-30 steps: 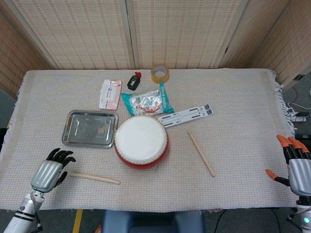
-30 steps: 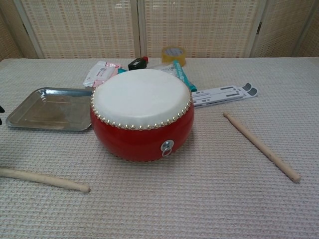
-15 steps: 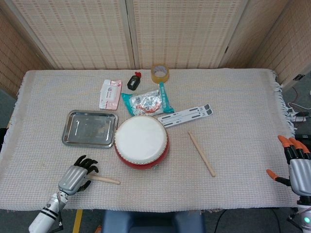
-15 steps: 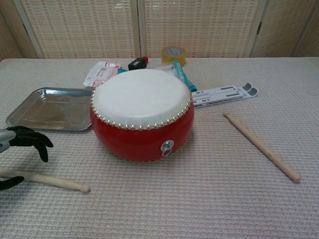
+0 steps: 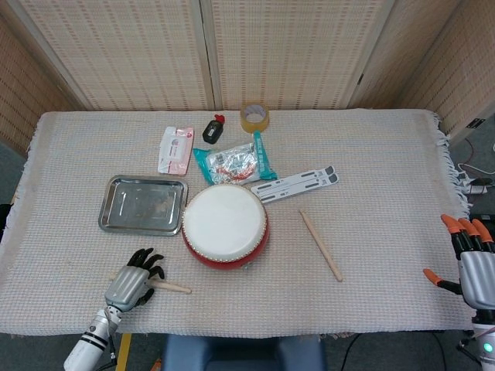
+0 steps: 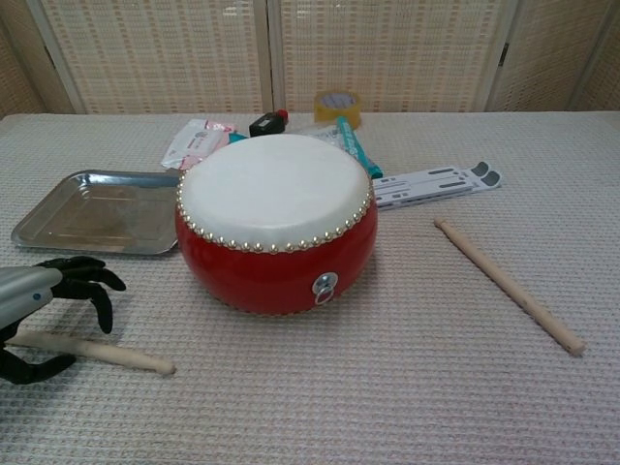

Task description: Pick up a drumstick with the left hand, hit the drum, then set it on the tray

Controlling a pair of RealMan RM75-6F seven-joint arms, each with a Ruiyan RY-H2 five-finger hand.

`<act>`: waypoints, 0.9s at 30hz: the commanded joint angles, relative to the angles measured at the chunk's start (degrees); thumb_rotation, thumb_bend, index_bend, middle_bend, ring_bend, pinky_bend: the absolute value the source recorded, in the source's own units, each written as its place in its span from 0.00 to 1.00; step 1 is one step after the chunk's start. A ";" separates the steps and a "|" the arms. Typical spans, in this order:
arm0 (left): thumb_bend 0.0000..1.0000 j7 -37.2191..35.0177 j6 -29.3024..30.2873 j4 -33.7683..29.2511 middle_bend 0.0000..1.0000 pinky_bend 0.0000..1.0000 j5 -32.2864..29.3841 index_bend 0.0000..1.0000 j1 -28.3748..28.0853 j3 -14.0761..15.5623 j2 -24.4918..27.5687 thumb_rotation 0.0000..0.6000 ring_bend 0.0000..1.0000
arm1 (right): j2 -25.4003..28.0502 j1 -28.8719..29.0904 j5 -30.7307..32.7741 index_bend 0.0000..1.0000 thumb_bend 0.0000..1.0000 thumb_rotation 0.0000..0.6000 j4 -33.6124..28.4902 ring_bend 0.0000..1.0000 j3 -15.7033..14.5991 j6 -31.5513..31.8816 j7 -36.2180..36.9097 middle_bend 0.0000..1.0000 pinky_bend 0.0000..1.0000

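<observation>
A red drum [image 5: 225, 225] with a white skin stands mid-table, also seen close up [image 6: 276, 221] in the chest view. One wooden drumstick [image 5: 174, 287] lies on the cloth at the front left. My left hand [image 5: 133, 284] hovers over its handle end. In the chest view the left hand [image 6: 44, 305] arches its black fingers [image 6: 92, 283] over this drumstick [image 6: 116, 355], with the thumb on the near side and no grip visible. A second drumstick [image 5: 321, 245] lies right of the drum. The steel tray [image 5: 104, 209] sits left of the drum. My right hand [image 5: 472, 263] stays open at the table's right edge.
Behind the drum lie a snack packet [image 5: 233, 161], a white pack [image 5: 176, 150], a small black bottle [image 5: 213, 129], a tape roll [image 5: 254, 117] and a white printed strip [image 5: 298, 182]. The table's front edge runs just below my left hand.
My left hand has moved right along the front of the table and now straddles the handle end of the near drumstick. The stick and the right hand have not moved.
</observation>
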 commanded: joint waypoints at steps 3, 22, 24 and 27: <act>0.31 0.91 -0.09 0.75 0.14 0.00 -0.99 0.45 -0.02 0.01 -1.17 1.00 0.00 | -0.15 0.04 -0.06 0.09 0.06 1.00 0.33 0.00 -0.03 -0.10 0.45 0.12 0.04; 0.34 1.02 -0.17 2.18 0.13 0.00 -2.79 0.50 -0.21 0.01 -3.10 1.00 0.00 | 0.09 -0.08 -0.26 0.09 0.06 1.00 0.60 0.00 -0.17 -0.09 1.19 0.12 0.03; 0.35 0.90 -0.21 2.20 0.12 0.00 -2.95 0.50 -0.23 0.01 -3.17 1.00 0.00 | 0.07 -0.05 -0.20 0.09 0.06 1.00 0.64 0.00 -0.16 -0.19 1.24 0.12 0.03; 0.36 0.79 -0.09 2.25 0.12 0.00 -2.91 0.50 -0.27 0.04 -3.37 1.00 0.00 | 0.03 0.04 -0.22 0.09 0.06 1.00 0.71 0.00 -0.17 -0.34 1.30 0.12 0.03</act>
